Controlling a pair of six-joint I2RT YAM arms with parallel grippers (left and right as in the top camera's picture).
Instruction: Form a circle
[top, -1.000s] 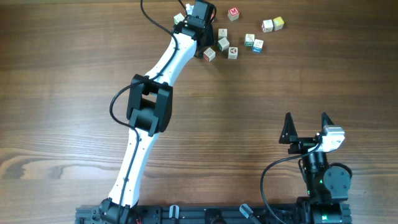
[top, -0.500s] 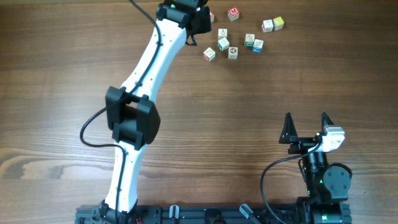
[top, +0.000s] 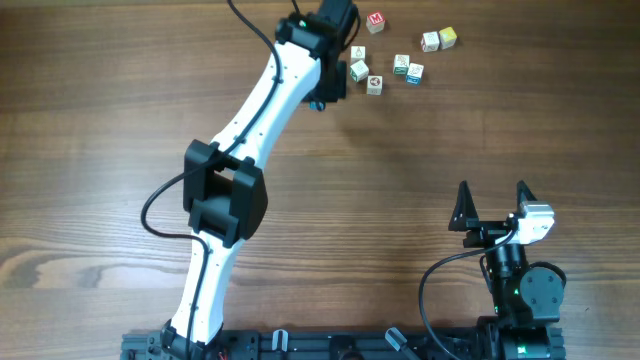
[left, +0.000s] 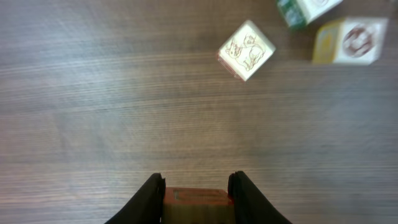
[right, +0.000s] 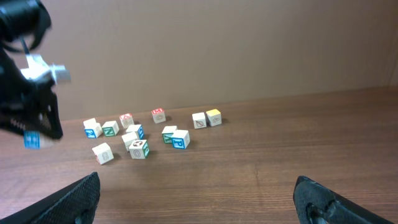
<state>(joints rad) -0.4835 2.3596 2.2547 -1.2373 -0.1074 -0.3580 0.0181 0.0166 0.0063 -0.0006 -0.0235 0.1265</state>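
- Since a second ago my left arm (top: 270, 100) has swung left and come back. My left gripper (left: 196, 182) is now clamped narrow on a cube (left: 196, 198), and the one that lay nearest still lies on the wood.
- The loose cubes (top: 374, 85) lie scattered just right of it by the far edge, not in a ring.
- My right gripper (top: 493, 195) stands wide with nothing in it, near right and well apart.
- The table (top: 100, 150) is bare wood across the left and middle.
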